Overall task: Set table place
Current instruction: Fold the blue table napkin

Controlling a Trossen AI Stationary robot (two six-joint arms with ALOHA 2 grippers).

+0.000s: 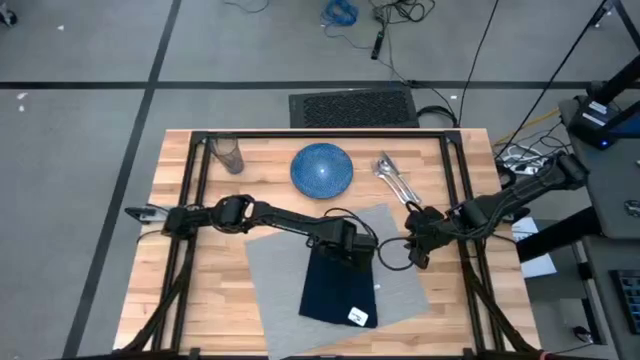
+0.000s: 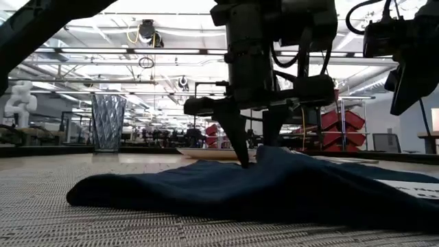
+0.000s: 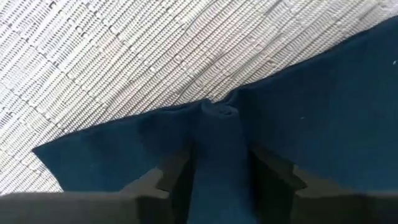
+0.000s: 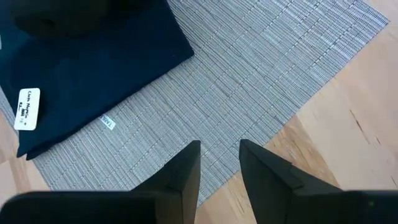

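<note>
A navy napkin (image 1: 338, 288) lies on the grey woven placemat (image 1: 400, 290) at the table's middle. My left gripper (image 1: 352, 245) stands over the napkin's far edge, shut on a pinched-up ridge of the cloth (image 3: 217, 134). My right gripper (image 1: 415, 250) hovers over the placemat's right edge (image 4: 261, 118), its fingers a little apart with nothing between them. The blue plate (image 1: 322, 168), the clear glass (image 1: 228, 155) and the silver cutlery (image 1: 395, 178) rest on the wood (image 1: 250, 300) at the far side. My left gripper pinches a raised fold of the napkin near its far edge (image 3: 219, 155) between its two fingers (image 3: 168, 180). The fingers come from above, pointing down. The cloth bunches into a ridge between them, while the rest of the napkin (image 2: 206, 189) lies slack on the placemat.
The black frame rails (image 1: 195, 200) run along the table's left, right and far sides. Bare wood (image 1: 215, 300) shows left of the placemat. A white label (image 1: 357, 316) marks the napkin's near corner. A dark mat (image 1: 352, 106) lies on the floor beyond the table.
</note>
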